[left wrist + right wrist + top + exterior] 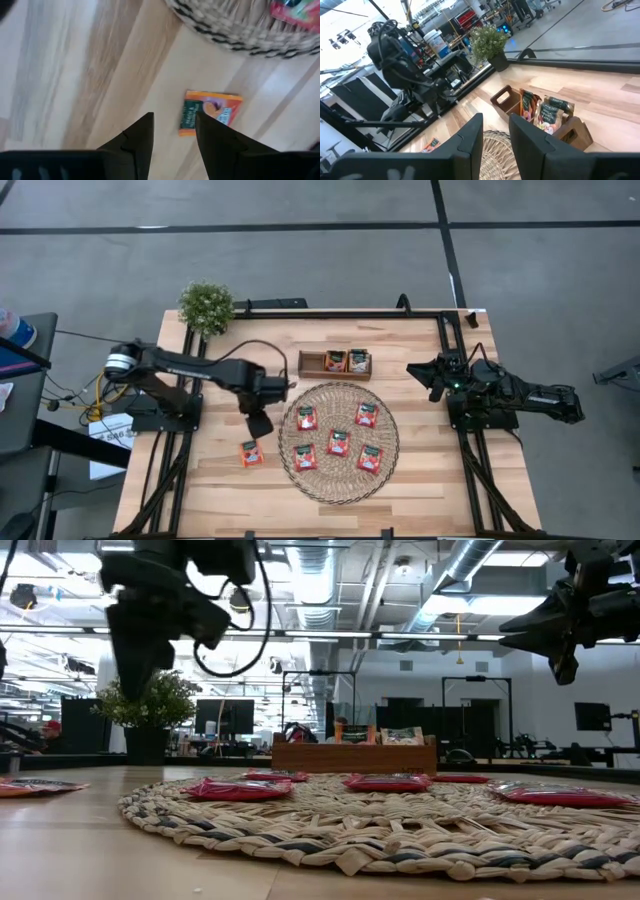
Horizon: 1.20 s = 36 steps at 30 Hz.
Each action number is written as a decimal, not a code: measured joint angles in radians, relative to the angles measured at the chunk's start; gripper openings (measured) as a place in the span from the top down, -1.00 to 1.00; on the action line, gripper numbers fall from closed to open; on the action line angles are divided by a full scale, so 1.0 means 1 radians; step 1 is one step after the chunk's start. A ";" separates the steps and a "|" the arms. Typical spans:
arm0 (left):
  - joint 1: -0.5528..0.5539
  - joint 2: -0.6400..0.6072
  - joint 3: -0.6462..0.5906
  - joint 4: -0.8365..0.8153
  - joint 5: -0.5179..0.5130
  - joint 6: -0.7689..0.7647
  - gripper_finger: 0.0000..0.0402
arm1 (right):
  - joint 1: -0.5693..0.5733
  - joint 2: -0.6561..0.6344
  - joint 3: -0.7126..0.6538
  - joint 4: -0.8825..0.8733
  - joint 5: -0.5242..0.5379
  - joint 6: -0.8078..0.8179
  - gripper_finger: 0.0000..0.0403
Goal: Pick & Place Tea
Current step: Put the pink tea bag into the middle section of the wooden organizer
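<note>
One red-orange tea sachet [251,453] lies flat on the bare wood left of the round woven mat [338,480]; the left wrist view shows this sachet [212,111] just past my fingertips. My left gripper [260,423] [174,127] hangs above it, pointing down, open, with nothing between its fingers. Several more red-orange sachets [339,442] lie flat on the mat. More than two sachets [347,361] stand in the wooden tray [312,364]. My right gripper [430,377] [496,131] waits at the table's right side, level, open and with nothing in it.
A potted plant [206,307] stands at the far left corner. The tray sits just beyond the mat's far edge. Bare wood runs along the table's near edge [330,520] and between the mat and the right arm. A black frame rail [340,313] borders the far side.
</note>
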State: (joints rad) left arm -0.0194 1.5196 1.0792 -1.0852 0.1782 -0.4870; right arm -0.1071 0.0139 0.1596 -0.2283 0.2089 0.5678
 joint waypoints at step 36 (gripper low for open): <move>-0.252 -0.025 -0.283 0.303 -0.089 -0.182 0.25 | 0.000 0.000 0.000 0.000 0.002 0.001 0.57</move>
State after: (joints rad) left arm -0.2716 1.4948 0.7967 -0.7823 0.0891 -0.6685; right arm -0.1070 0.0135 0.1596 -0.2279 0.2108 0.5686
